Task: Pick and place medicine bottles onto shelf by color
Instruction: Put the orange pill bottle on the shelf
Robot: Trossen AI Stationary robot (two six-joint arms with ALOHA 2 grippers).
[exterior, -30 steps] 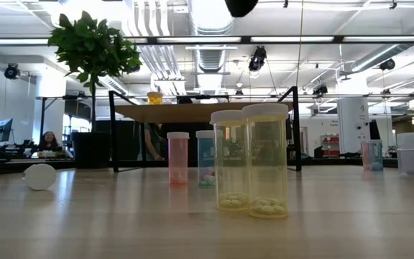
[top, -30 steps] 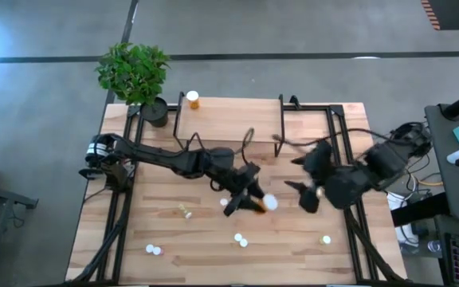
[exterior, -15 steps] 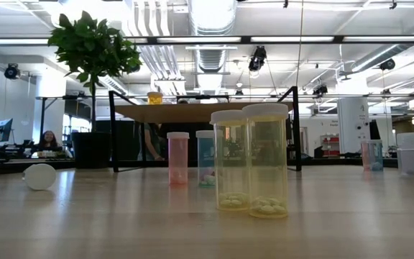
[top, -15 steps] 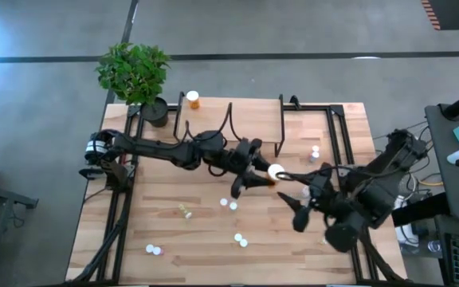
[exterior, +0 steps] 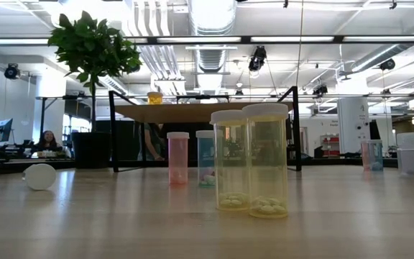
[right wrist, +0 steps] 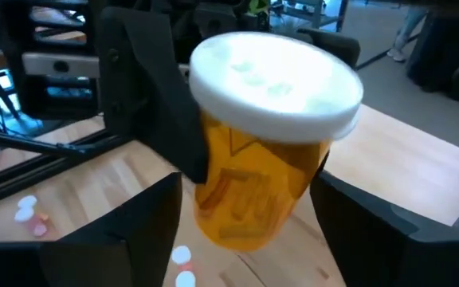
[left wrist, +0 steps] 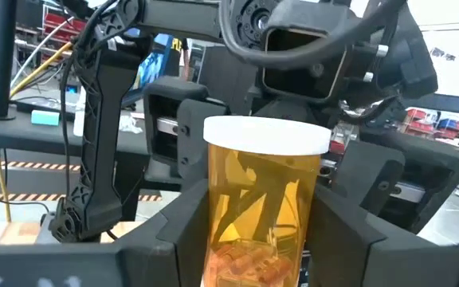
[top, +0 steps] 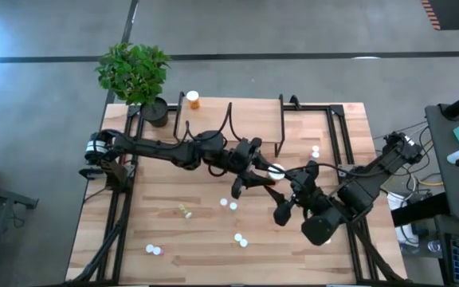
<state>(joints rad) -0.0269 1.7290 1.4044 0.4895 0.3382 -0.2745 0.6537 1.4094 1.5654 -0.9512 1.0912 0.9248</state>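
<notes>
Mid-table, above the wood — the two arms meet over the tabletop [top: 213, 239]. The left gripper [top: 263, 172] holds an orange bottle [left wrist: 263, 211] with a white cap, its fingers [left wrist: 178, 227] pressed against both sides of the body; the bottle stands upright in the left wrist view, pills lying in its bottom.

The right gripper [top: 293, 190] faces it from the other side, fingers [right wrist: 146, 231] spread wider than the bottle and flanking it. They look apart from the body rather than touching, though the close view leaves that unsure. So the bottle hangs between both grippers, gripped by the left one only as far as I can see.

The shelf [top: 229, 119] sits at the table's far edge, with one orange bottle [top: 192, 100] on its left end, next to a potted plant [top: 134, 73].

On the tabletop, white-capped bottles stand scattered: a pair near the front left corner [top: 153, 250], a pair at front centre [top: 240, 239], a pair below the left gripper [top: 228, 204]. The low view shows two yellow bottles [exterior: 251, 162] touching side by side, a pink one [exterior: 178, 158] and a blue-green one [exterior: 205, 158] behind them, and one white-capped yellow bottle [exterior: 39, 176] lying on its side.
</notes>
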